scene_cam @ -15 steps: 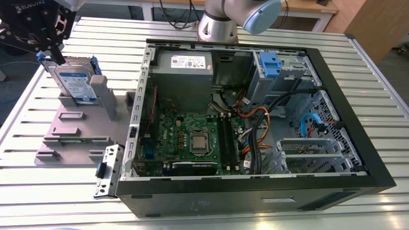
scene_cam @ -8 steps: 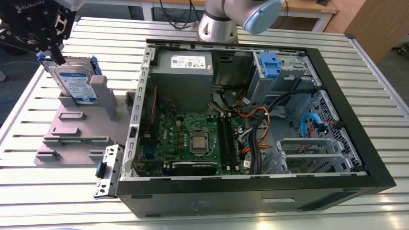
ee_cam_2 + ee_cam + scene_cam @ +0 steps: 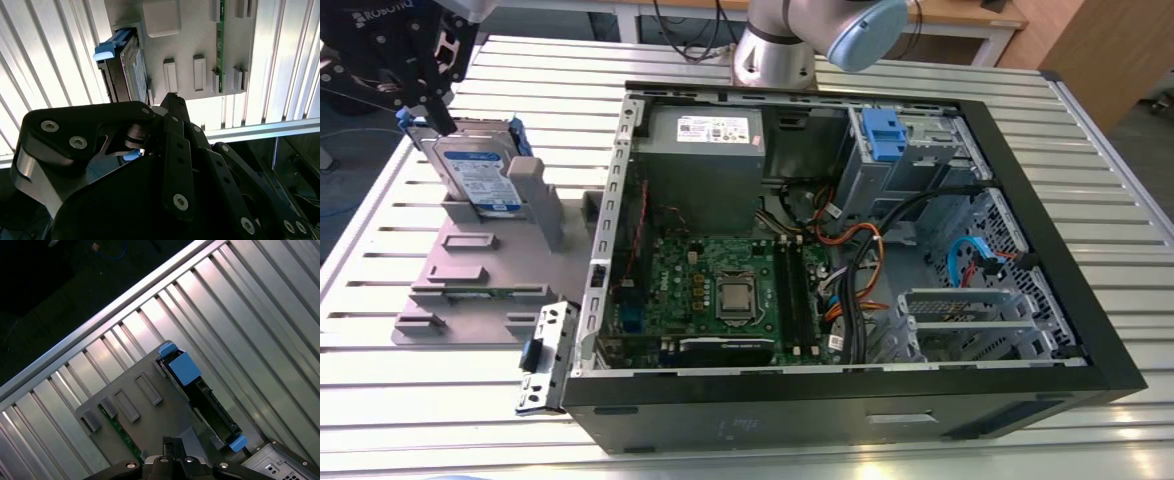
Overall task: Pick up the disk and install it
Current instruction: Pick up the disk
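The disk (image 3: 476, 172) stands on edge in a slot of the grey holder plate (image 3: 467, 290), at the exterior view's left. It is silver-grey with a white-and-blue label and blue rails. My black gripper (image 3: 430, 108) hangs just above and beside its top far corner. In the second wrist view the disk (image 3: 124, 62) shows edge-on beyond the gripper (image 3: 169, 100). The first wrist view looks down on the disk's top edge (image 3: 201, 392), with the gripper (image 3: 172, 452) a short way off it. Nothing shows contact between the two.
An open computer case (image 3: 1067, 330) lies at the exterior view's right, with a motherboard (image 3: 720, 290), cables, a grey power supply box (image 3: 700, 135) and a drive bay with a blue clip (image 3: 882, 135). A metal bracket (image 3: 544, 355) leans at its near-left corner. The table (image 3: 400, 420) is slatted aluminium.
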Controlling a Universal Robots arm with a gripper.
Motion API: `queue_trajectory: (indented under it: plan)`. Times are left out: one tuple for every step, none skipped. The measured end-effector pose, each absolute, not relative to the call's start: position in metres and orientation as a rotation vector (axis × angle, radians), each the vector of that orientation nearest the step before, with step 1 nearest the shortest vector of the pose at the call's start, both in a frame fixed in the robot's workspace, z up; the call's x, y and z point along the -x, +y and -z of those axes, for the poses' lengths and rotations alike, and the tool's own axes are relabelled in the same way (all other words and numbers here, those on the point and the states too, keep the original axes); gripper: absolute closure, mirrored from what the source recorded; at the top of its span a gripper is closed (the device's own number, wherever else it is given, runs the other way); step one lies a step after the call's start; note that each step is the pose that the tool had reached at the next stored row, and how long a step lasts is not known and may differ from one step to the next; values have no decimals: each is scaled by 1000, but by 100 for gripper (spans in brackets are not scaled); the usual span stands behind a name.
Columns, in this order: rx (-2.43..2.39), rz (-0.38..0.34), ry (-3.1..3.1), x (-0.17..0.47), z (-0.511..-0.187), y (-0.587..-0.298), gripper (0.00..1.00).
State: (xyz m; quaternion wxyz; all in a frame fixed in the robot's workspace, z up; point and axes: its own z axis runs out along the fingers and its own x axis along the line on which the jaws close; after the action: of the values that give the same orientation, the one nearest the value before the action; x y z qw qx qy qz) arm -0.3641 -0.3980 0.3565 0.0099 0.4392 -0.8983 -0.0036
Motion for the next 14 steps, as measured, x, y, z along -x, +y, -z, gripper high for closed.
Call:
queue_trajectory:
  plan:
    - [-1372,11,-2804,364,-356,-398,89]
    - [-1373,11,-2804,364,-356,-398,89]
    - [-1374,11,-2803,364,-356,-398,89]
    - [-1375,11,-2803,364,-356,-398,89]
    - [-1376,11,-2802,364,-356,-398,89]
    - [-1377,11,-2802,364,-356,-398,89]
    - [-1378,11,-2801,364,-356,-398,89]
    - [-1378,11,-2801,364,-356,-398,89]
    - [-1379,11,-2801,364,-356,-398,89]
    - [-1380,11,-2800,364,-356,-398,89]
    - [-1381,11,-2800,364,-356,-398,89]
    - [-1382,11,-2799,364,-357,-398,89]
    - [-1383,11,-2799,364,-356,-398,89]
    - [-1384,11,-2798,364,-356,-398,89]
